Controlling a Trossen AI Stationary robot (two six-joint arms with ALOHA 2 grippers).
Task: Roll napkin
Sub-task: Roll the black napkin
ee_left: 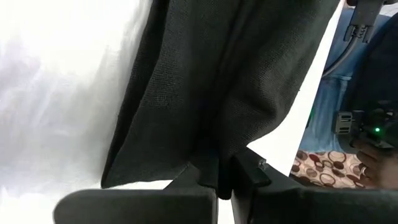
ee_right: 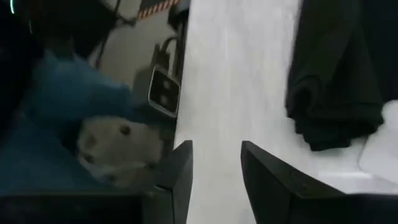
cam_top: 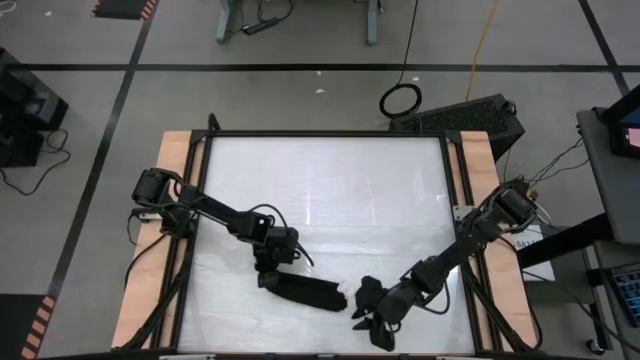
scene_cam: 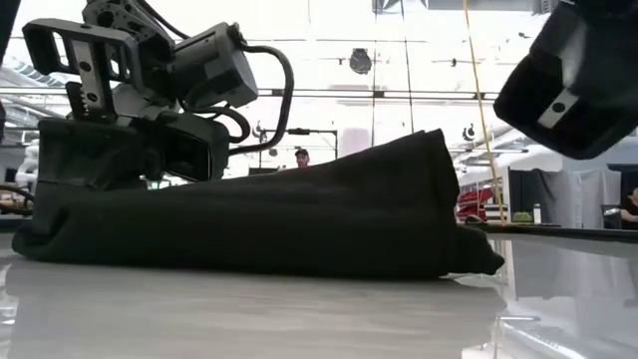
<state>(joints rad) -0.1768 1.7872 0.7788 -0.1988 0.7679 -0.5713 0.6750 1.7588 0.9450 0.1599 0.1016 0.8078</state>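
The left gripper is clamped on one end of the napkin; in the left wrist view its two dark fingers meet with a fold of the black cloth pinched between them. In the low view the left gripper sits over the napkin's left end. The napkin lies near the front edge of the white table as a short, thick roll, running from the left gripper toward the right arm. In the low view the roll rests flat on the tabletop, bulkier at one end.

The right gripper is just beside the roll's other end, apart from it. In the right wrist view its fingers stand parted with only bare table between them, and the napkin's end lies ahead, untouched.
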